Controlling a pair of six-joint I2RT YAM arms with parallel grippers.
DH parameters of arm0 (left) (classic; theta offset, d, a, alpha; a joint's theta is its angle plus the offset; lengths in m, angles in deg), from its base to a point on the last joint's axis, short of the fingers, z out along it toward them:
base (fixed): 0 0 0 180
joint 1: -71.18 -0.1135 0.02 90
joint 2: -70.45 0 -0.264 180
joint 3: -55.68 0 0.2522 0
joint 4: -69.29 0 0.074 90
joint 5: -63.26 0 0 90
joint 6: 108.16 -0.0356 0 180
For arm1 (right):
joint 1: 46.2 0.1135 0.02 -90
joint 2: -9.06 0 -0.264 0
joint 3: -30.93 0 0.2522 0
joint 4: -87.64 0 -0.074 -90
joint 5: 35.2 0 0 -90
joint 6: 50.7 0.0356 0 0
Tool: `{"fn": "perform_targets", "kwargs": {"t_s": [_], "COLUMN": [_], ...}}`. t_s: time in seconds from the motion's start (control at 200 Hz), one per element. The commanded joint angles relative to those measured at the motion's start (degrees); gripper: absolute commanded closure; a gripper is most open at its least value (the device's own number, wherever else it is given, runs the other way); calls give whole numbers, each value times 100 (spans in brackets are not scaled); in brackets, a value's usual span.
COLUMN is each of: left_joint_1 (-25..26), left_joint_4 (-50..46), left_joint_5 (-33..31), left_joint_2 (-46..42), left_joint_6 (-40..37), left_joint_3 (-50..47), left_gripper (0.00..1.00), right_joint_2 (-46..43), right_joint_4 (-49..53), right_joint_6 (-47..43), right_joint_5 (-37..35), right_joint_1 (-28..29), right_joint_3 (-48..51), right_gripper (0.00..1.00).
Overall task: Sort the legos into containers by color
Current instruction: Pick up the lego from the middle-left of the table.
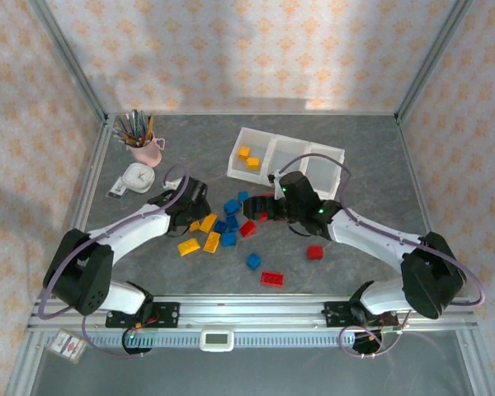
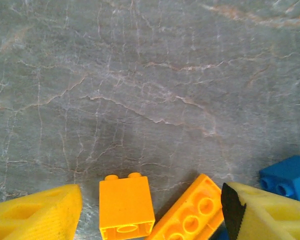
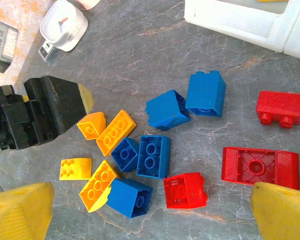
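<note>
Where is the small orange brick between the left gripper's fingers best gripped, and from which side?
Probably from above, on the two smooth side walls of the small orange brick: it lies studs pointing away, so these walls face the fingers of the left gripper. The long orange brick close beside it leaves little room there.

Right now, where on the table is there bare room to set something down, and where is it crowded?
Bare: the back strip between the pink pencil cup and the tray; the far right corner beyond the tray; the front patch between the yellow brick and the flat red brick. Crowded: the lego pile at centre.
</note>
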Motion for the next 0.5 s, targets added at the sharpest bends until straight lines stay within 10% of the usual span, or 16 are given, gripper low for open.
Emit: {"fn": "perform_targets", "kwargs": {"t_s": [0.0, 0.496], "left_joint_1": [-6, -6], "left_joint_4": [-125, 97], "left_joint_5": [-30, -110], "left_joint_2": [248, 822], "left_joint_6": [184, 388], "left_joint_3": [-44, -74], "left_gripper": [25, 46], "right_joint_2": [14, 140], "right_joint_4": [-158, -140], "right_joint_6": [55, -6], "right_joint_5": [-112, -113], "right_joint_1": [31, 31], "right_joint_3": [-17, -50], "right_gripper": [0, 0]}}
